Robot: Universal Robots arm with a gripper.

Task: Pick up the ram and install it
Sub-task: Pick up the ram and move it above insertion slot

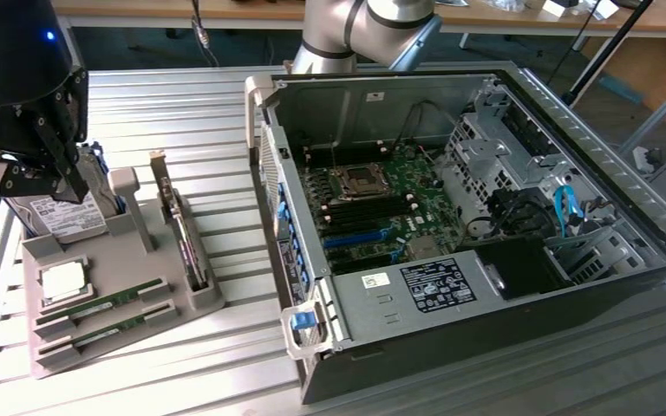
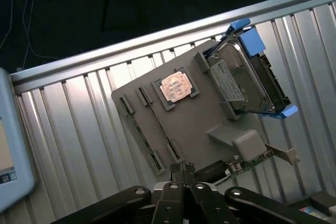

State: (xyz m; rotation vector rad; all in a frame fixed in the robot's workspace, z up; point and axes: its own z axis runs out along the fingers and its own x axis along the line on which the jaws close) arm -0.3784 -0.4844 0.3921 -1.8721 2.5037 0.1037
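Gripper [image 1: 38, 178], large at the exterior view's left, hovers over the hard drive [image 1: 62, 212] end of a grey parts holder [image 1: 136, 264]. Two ram sticks [image 1: 104, 304] lie slotted at the holder's other end, untouched. An open computer case [image 1: 484, 217] stands to the right. In the wrist view the jaws are pressed shut and empty above the holder. This looks like the approach; a pick calls for opened jaws aligned along one stick.

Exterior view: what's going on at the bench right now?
The arm's gripper is shut and empty, hovering above the gray parts holder. Both RAM sticks lie in their holder slots, not yet picked up. The open computer case sits at the exterior view's right.
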